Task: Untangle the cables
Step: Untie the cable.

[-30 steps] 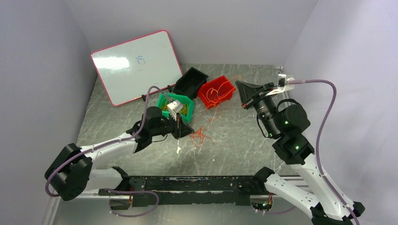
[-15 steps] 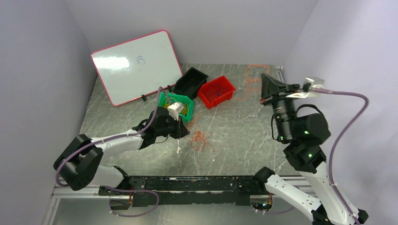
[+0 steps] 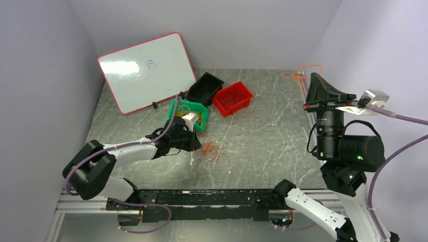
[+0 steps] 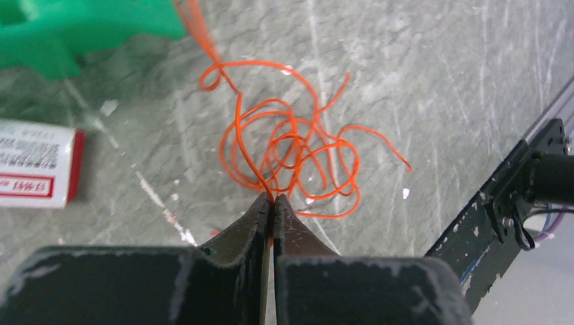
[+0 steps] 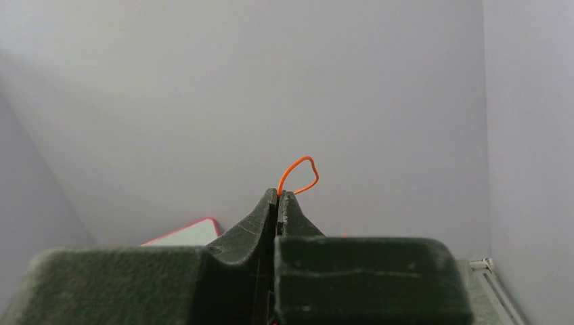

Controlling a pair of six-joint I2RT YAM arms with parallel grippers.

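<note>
A tangle of thin orange cable loops [image 3: 212,150] lies on the table in front of the green bin; the left wrist view [image 4: 298,159] shows it close up. My left gripper [image 3: 194,143] is shut on a strand of this tangle at its near edge, low over the table [image 4: 272,198]. My right gripper [image 3: 314,75] is raised at the far right, pointing up, and is shut on one orange cable [image 3: 302,70] whose loop sticks out above the fingertips [image 5: 298,176].
A green bin [image 3: 194,112] with yellow wires, a black bin [image 3: 204,86] and a red bin [image 3: 233,98] with wires stand at the back middle. A whiteboard [image 3: 146,70] leans at the back left. A small white and red label [image 4: 34,172] lies near the tangle.
My right gripper has swung right and up, pulling one orange cable out of the pile and away from the red bin. My left gripper moved down, staying on the tangle.
</note>
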